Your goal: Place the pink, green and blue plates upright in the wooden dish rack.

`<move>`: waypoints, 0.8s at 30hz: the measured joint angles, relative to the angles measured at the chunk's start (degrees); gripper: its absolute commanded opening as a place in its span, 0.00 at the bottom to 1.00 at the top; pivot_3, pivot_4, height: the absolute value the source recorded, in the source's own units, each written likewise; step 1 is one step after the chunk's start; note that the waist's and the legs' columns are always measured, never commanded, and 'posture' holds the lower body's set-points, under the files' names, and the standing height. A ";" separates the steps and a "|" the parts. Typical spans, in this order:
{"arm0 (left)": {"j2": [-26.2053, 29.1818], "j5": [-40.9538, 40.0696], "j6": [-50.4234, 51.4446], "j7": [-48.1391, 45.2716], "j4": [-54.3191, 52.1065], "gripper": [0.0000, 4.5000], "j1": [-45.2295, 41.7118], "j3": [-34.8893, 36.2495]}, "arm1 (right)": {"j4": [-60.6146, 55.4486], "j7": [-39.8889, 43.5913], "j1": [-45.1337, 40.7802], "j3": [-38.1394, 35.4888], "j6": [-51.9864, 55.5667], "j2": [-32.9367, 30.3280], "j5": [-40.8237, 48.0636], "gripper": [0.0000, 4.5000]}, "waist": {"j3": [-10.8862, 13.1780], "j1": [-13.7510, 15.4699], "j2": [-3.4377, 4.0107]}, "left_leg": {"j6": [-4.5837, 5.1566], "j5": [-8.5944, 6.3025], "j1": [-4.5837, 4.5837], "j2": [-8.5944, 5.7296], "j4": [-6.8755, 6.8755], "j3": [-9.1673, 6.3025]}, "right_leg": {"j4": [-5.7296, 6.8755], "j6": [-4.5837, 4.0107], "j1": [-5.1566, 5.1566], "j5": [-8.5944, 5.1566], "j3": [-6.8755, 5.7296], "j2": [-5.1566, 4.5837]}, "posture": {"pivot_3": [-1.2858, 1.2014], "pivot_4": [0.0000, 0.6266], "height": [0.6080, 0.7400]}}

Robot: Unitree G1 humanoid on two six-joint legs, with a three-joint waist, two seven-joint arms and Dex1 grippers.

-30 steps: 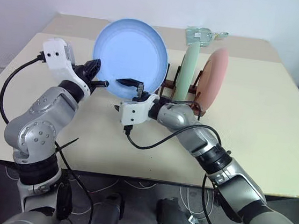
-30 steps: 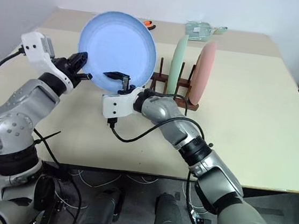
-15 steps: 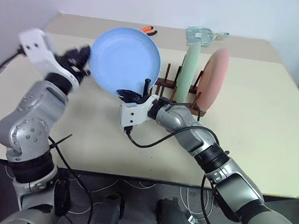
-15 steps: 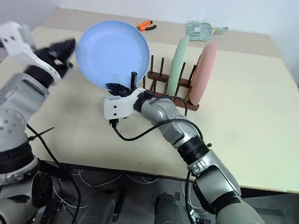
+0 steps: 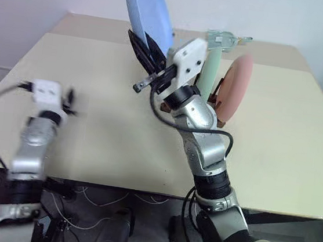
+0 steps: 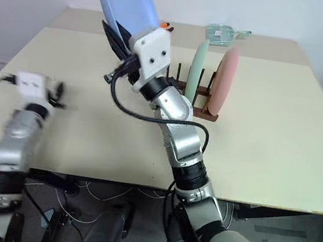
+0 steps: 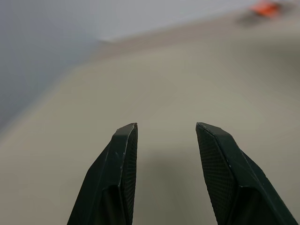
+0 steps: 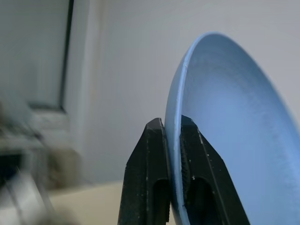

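The blue plate (image 5: pixel 145 5) is lifted high over the table, turned nearly edge-on, and my right gripper (image 8: pixel 172 124) is shut on its rim. The green plate (image 5: pixel 209 74) and the pink plate (image 5: pixel 235 85) stand upright side by side in the wooden dish rack (image 6: pixel 200 110), just behind and right of the right arm. Bare pegs (image 6: pixel 178 75) stand on the rack's left side. My left gripper (image 7: pixel 166 129) is open and holds nothing. It hovers low over the table's left part (image 5: pixel 70 102), well away from the plates.
An orange tool (image 6: pixel 164 24) lies near the table's far edge behind the blue plate. A clear greenish object (image 5: pixel 223 39) sits at the back behind the rack. Bare tabletop (image 5: pixel 276 140) stretches to the right of the rack and across the left front.
The left gripper opened, let go of the blue plate and dropped down to the left. The right gripper shut on the plate's rim, rolled and lifted it, turning it from face-on to edge-on.
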 measured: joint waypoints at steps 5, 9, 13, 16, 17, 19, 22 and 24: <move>-0.98 2.42 -6.36 -4.68 -2.00 0.44 0.74 -4.05 | -0.66 -6.01 1.51 -4.06 8.41 0.11 7.58 0.00 | 0.06 -0.55 0.13 | 0.00 0.00 0.00 0.03 -0.17 0.10 | 0.08 -0.07 -0.25 -0.01 0.11 0.02 | 0.52 0.24 1.00; -1.67 0.59 -7.44 -10.51 -4.22 0.44 3.00 -4.78 | -0.67 -10.30 1.56 -4.89 10.96 0.12 10.75 0.00 | 0.06 -1.34 0.15 | 0.01 0.01 -0.05 0.05 -0.23 0.11 | 0.09 -0.08 -0.33 -0.01 0.10 0.04 | 0.52 0.24 1.00; -1.50 -0.73 -7.35 -14.65 -6.82 0.44 3.64 -5.06 | -1.00 -12.85 1.54 -6.04 11.58 0.13 13.80 0.00 | 0.06 -1.57 0.14 | 0.01 0.01 -0.05 0.05 -0.16 0.11 | 0.09 -0.08 -0.27 -0.01 0.10 0.04 | 0.52 0.24 1.00; -1.46 -0.79 -7.14 -16.24 -7.76 0.44 4.08 -5.86 | -1.25 -15.09 1.52 -7.16 11.96 0.13 15.84 0.00 | 0.06 -1.62 0.15 | 0.02 0.01 -0.05 0.05 -0.15 0.11 | 0.10 -0.08 -0.27 -0.01 0.10 0.06 | 0.52 0.24 1.00; -1.49 -0.79 -7.06 -16.38 -7.77 0.44 4.08 -5.97 | -1.25 -15.72 1.51 -7.27 12.04 0.14 16.27 0.00 | 0.06 -1.67 0.15 | 0.02 0.01 -0.05 0.06 -0.15 0.11 | 0.10 -0.08 -0.27 -0.01 0.10 0.06 | 0.52 0.24 1.00; -1.67 -0.79 -6.96 -16.50 -7.91 0.44 4.08 -6.02 | -1.27 -16.97 1.48 -7.65 12.09 0.14 17.43 0.00 | 0.06 -1.70 0.15 | 0.02 0.01 -0.04 0.06 -0.15 0.11 | 0.10 -0.08 -0.28 -0.01 0.10 0.07 | 0.52 0.24 1.00; -1.69 -0.79 -6.93 -16.68 -8.14 0.44 4.09 -6.03 | -1.77 -18.50 1.23 -8.62 12.15 0.15 20.09 0.00 | 0.07 -1.69 0.15 | 0.02 0.01 -0.04 0.06 -0.15 0.11 | 0.10 -0.08 -0.28 -0.01 0.11 0.07 | 0.52 0.24 1.00; -1.70 -0.79 -6.91 -16.82 -8.14 0.44 4.09 -6.03 | -2.15 -19.43 0.61 -9.13 12.22 0.16 22.13 0.00 | 0.07 -1.69 0.16 | 0.02 0.02 -0.04 0.07 -0.15 0.11 | 0.10 -0.08 -0.28 -0.01 0.10 0.07 | 0.52 0.24 1.00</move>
